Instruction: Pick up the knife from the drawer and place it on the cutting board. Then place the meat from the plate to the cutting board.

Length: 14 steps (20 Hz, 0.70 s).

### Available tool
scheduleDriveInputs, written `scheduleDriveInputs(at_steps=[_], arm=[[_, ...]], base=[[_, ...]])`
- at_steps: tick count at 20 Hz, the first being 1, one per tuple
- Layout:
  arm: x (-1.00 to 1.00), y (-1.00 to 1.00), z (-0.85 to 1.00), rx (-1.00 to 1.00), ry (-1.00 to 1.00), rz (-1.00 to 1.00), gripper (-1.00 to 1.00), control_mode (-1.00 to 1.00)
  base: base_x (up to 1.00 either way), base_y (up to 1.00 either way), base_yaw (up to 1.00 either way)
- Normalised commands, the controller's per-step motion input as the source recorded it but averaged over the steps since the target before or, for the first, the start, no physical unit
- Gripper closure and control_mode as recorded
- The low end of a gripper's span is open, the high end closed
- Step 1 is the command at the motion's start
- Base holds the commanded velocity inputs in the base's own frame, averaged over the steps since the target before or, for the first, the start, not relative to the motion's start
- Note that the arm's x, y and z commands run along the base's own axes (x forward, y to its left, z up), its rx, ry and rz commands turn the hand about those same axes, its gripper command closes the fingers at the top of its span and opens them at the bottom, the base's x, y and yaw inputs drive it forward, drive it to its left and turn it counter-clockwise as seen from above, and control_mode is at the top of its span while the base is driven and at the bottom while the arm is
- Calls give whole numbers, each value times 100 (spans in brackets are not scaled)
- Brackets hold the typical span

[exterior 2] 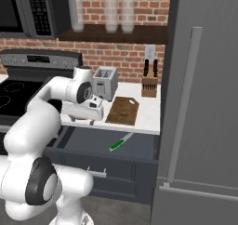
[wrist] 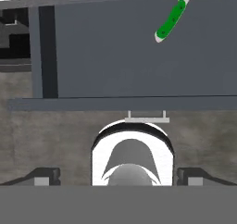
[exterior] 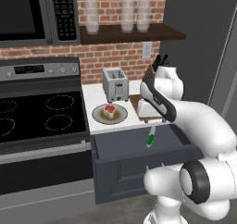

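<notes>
Hangs over the open drawer (exterior: 125, 149) with the fingers (wrist: 46, 176) spread wide apart and nothing between them. Keeps them wide, most likely, to fit around a handle.

Looks straight down into the drawer from the hand. Finds the knife (wrist: 171, 19) there, flat on the drawer floor, near the back and off to one side of the fingers. Shows the green handle toward the front and the pale blade toward the tabletop (exterior: 92, 96). Not lined up with the knife yet, and well apart from it.

Has the board (exterior 2: 123, 110) up on the tabletop, just behind the drawer, bare on top and ready for things. Has the plate (exterior: 97, 114) beside the board, in front of the toaster (exterior: 115, 84), with the meat (exterior: 109, 110) on its middle.

Seems to be the reach for the knife, with no part of the job done yet. Needs a slide over toward the knife, then a turn to put one finger on each side of the handle, then a drop down. Calls for care here: thin, flat and easy to push away instead of pinch. Better to grab the green part than the blade.
</notes>
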Motion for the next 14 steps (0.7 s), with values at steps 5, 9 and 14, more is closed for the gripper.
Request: scheduleDriveInputs(at_steps=[5, 9, 14], arm=[[-7, -3, -52, 0, 4, -6, -100, -100], [7, -18, -41, 1, 0, -6, -100, -100], [49, -37, -82, 2, 0, -1, -100, -100]], base=[[0, 0, 0], [0, 0, 0], [0, 0, 0]])
